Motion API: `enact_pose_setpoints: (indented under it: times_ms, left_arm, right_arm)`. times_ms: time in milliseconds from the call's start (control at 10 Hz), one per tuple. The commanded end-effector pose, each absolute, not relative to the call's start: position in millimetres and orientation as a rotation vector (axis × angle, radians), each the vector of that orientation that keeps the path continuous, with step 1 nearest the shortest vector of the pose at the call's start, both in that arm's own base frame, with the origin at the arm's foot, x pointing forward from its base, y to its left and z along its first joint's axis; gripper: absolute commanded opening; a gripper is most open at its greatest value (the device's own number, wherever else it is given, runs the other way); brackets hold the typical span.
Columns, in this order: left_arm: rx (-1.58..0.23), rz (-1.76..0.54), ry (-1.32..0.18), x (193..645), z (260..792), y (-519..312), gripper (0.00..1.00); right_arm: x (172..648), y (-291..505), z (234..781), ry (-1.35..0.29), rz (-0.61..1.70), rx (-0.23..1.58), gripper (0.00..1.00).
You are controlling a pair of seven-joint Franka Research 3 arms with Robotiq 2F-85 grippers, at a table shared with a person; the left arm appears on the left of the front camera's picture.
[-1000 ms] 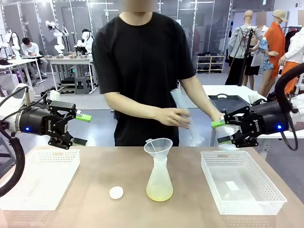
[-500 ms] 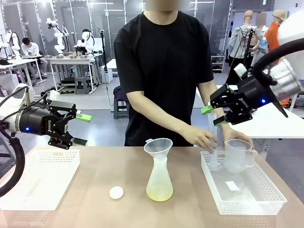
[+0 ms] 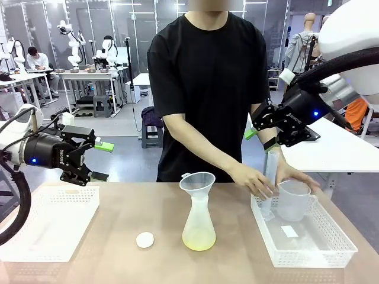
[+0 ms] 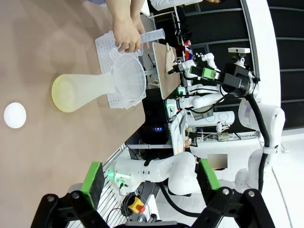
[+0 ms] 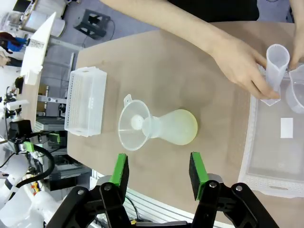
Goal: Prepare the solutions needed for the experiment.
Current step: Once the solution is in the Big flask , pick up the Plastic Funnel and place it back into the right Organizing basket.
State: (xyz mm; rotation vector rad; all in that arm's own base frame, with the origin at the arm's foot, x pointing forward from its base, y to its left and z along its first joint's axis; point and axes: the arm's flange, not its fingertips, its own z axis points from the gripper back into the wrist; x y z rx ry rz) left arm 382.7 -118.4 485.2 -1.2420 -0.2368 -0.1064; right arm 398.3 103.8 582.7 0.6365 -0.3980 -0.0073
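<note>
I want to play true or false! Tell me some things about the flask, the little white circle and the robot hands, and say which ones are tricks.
The funnel sits in the neck of the flask. True.
The solution in the flask is blue. False: it is pale yellow.
The white disc lies in a basket. False: it lies on the table, beside the flask.
The person's hand holds a cylinder at the right basket. True.
The left gripper grips the flask. False: it hangs open and empty, off to the side.

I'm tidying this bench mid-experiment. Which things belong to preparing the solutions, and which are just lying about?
Job in hand: flask, its yellow liquid, funnel, cylinder, beaker, right basket.
Idle, it seems: white disc, left basket.
</note>
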Motion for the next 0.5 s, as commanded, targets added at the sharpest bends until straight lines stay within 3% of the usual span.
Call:
enact_pose_setpoints:
  times_ms: [0,400]
  left_arm:
    - [-1.270,-0.101,-0.241,382.1,486.9,-121.1,1.00]
    - [-1.270,-0.101,-0.241,382.1,486.9,-121.1,1.00]
  right_arm:
    - [400.1,98.4,578.3,-0.406,-0.010,0.660,0.65]
    - [405.1,126.1,582.6,-0.350,0.052,0.568,0.65]
